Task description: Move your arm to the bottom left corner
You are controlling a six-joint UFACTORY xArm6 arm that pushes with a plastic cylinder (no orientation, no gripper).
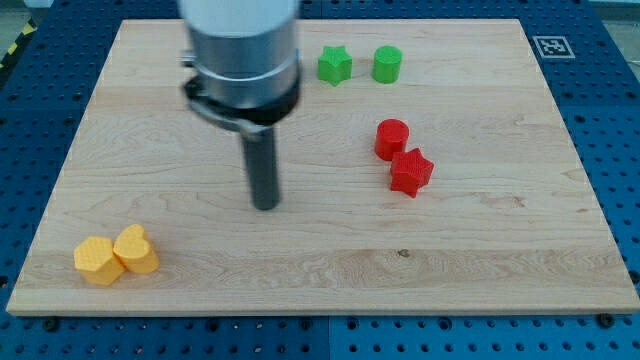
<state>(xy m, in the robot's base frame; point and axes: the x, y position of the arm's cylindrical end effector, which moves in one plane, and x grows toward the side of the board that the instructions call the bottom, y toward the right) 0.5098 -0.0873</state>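
Two yellow blocks, a hexagonal one and a rounded one, are sitting touching near the counter's bottom left corner. My tip is moving, left of centre, well apart from them; there are no jaws, just a rod. Further right, a green star and green cylinder are standing near the top edge, with a red cylinder touching a red star below them.

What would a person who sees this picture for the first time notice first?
First, the big grey arm coming down from the view's top, ending in a dark rod; my tip is moving over the wooden board near its middle, touching no block. Next, the coloured pairs: two yellow blocks touching at the bottom left, a red cylinder and red star right of centre, a green star and green cylinder at the top.
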